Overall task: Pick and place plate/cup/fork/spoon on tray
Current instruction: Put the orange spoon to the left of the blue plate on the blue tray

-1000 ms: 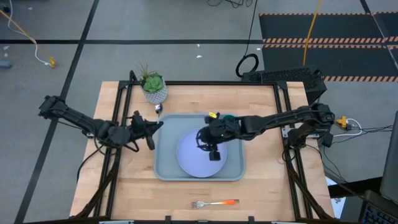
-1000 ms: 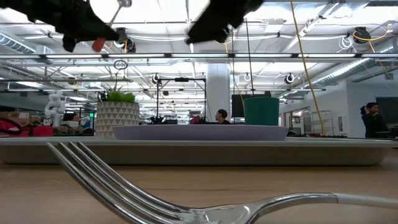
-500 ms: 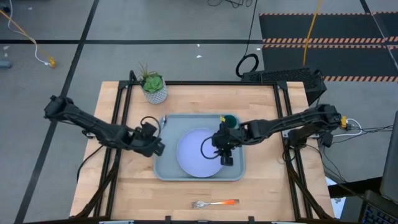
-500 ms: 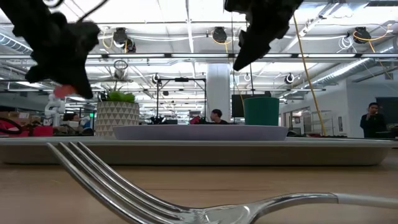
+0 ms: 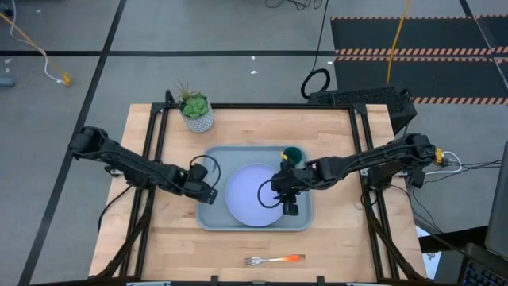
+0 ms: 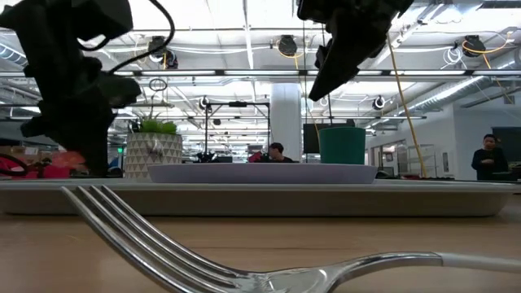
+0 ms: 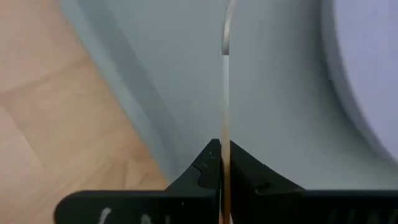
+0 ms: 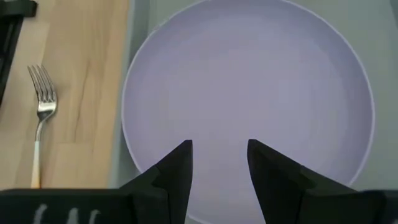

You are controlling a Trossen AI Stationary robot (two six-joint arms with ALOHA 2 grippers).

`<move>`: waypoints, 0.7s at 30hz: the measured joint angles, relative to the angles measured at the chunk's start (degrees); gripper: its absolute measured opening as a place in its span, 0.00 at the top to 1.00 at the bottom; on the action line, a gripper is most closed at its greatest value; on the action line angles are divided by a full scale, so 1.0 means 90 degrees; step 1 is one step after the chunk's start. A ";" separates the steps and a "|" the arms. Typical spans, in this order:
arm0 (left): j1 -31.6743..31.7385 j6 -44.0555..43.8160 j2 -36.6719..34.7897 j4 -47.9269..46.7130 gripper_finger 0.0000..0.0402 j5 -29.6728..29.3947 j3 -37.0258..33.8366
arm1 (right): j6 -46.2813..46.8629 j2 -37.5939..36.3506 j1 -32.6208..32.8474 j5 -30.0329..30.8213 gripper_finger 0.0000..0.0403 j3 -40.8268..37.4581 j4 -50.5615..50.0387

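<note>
The lavender-blue plate (image 5: 255, 195) lies flat in the grey-blue tray (image 5: 254, 226). The dark green cup (image 5: 293, 152) stands in the tray's far right corner. The fork (image 5: 274, 260) lies on the table near the front edge. My left gripper (image 5: 208, 191) is low over the tray's left rim, shut on the spoon (image 7: 225, 93). My right gripper (image 5: 288, 208) hangs open and empty above the plate's right part (image 8: 249, 93). The low view shows my left gripper (image 6: 77, 155) just above the tray and my right gripper (image 6: 326, 73) higher, near the cup (image 6: 342, 145). My left gripper pinches the spoon's orange handle (image 7: 224, 134) between its two fingers. The spoon shows edge-on and runs straight out ahead of the fingers over the tray floor, silver end (image 7: 226, 31) foremost. The fingers slant down from the table's left. Whether the spoon touches the tray cannot be told.
A white pot with a green plant (image 5: 196, 113) stands at the table's far left, beyond the tray. Bare wood lies between the tray and the fork, and to the tray's right. The fork also shows in the right wrist view (image 8: 40, 118).
My left gripper has carried the spoon from the tray's far left corner toward the near edge and down, tipping its fingers toward the tray floor at the left rim. My right gripper has gone from over the plate's middle toward the plate's right near part, staying open.
</note>
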 joint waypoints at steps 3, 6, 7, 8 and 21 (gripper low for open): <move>0.0000 -0.0090 0.0190 -0.0001 0.95 0.0077 0.0000 | 0.0083 0.0000 0.0002 0.0000 0.64 0.0000 0.0039; -0.0005 -0.0143 0.0261 0.0020 0.96 0.0155 0.0000 | 0.0181 0.0000 0.0031 -0.0010 0.64 0.0000 0.0035; -0.0017 -0.0147 0.0259 0.0044 0.96 0.0182 0.0000 | 0.0223 0.0000 0.0050 -0.0010 0.64 0.0000 0.0029; -0.0033 -0.0146 0.0259 0.0086 0.97 0.0195 0.0000 | 0.0256 0.0000 0.0080 -0.0010 0.64 0.0000 0.0020; -0.0037 0.0488 0.0086 -0.0152 0.94 0.0401 0.0000 | 0.0422 0.0000 0.0500 0.0024 0.64 0.0000 0.0137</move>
